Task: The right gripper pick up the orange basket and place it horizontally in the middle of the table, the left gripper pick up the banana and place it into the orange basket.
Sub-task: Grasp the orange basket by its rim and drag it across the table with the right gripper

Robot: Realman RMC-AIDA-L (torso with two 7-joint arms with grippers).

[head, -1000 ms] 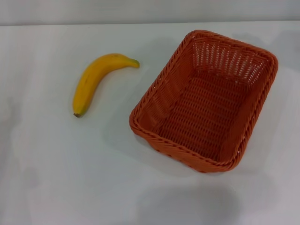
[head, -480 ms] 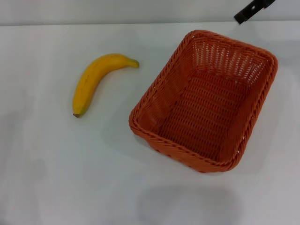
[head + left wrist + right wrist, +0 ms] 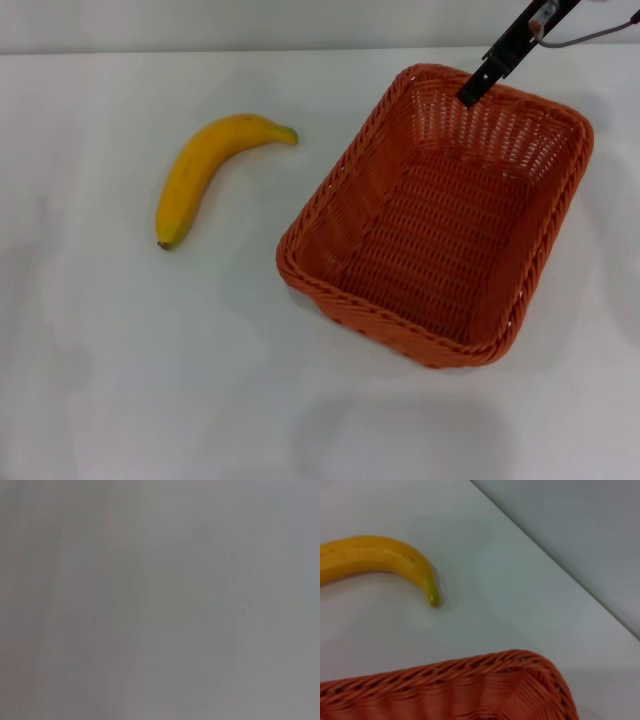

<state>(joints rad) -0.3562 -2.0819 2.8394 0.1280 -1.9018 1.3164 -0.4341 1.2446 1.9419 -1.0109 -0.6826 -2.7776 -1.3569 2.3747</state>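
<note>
Over the orange basket (image 3: 440, 215) far rim, right gripper (image 3: 474, 90) apparently empty.

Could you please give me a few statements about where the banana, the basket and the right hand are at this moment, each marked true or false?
1. The banana lies on the table, outside the orange basket. True.
2. The basket holds a banana. False: it holds nothing.
3. The right hand is over the basket's far rim. True.
4. The left hand is gripping the banana. False: no hand touches it, and the left hand is not in view.
5. The banana touches the basket. False: bare table separates them.
</note>
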